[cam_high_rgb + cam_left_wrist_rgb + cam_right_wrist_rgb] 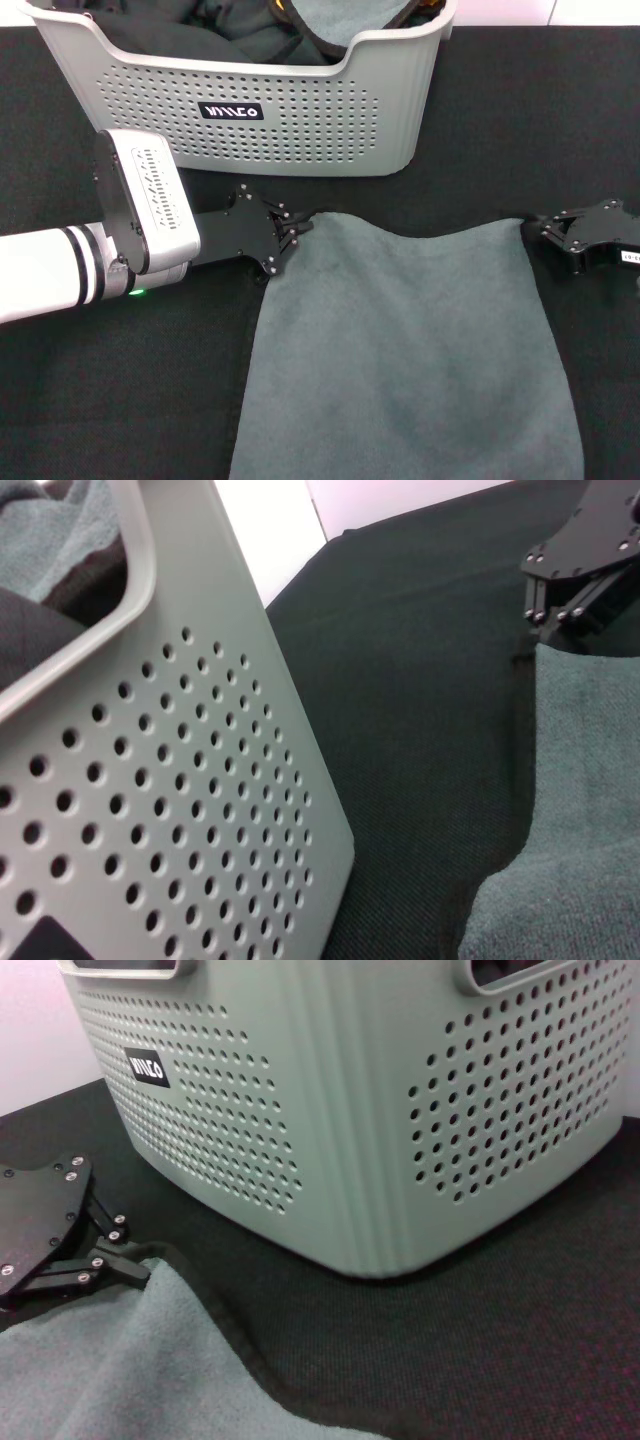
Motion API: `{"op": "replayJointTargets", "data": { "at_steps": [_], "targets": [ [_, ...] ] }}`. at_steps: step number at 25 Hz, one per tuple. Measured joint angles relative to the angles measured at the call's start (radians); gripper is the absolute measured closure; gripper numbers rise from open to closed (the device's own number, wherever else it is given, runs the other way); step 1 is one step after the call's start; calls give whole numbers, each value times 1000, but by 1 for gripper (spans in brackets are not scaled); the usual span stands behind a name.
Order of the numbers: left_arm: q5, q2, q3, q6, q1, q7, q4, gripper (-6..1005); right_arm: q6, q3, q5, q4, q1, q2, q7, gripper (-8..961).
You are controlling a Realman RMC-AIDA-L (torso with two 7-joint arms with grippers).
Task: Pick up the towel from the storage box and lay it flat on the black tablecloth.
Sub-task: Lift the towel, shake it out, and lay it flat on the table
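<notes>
- Lying spread on the black tablecloth [120, 400], grey-green side up: the towel [410, 350], just in front of the box [300, 120]; its far edge sags between the two grippers.
- Left gripper [292, 232] is at the towel's far left corner, fingers closed together at the cloth edge; appears to pinch the corner.
- Right gripper [548, 232] is at the far right corner, tips touching the towel's edge; it most likely grips the corner.
- Box: light grey, perforated wall, dipped rim. Black label [231, 111] with white letters, roughly "VIILCO"; not fully legible.
- Inside the box: dark clothes [215, 35] and another grey-green cloth [345, 20].
</notes>
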Motion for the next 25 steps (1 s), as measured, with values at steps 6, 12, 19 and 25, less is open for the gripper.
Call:
{"op": "replayJointTargets", "data": {
  "at_steps": [6,12,19,25],
  "targets": [
    [-11,-3,-23,-2,13,60,0,964,33,-1,1,-3,0,0,2,907],
    [-43,-4,-35,-2,33,85,2,962,17,2,14,-15,-10,-1,4,907],
    [-90,-5,-36,-4,41,149,-10,959,32,1,13,-9,-3,-1,10,906],
    [-94,-7,-35,-43,23,174,-44,957,43,-1,7,-8,0,-1,30,906]
  ]
}}
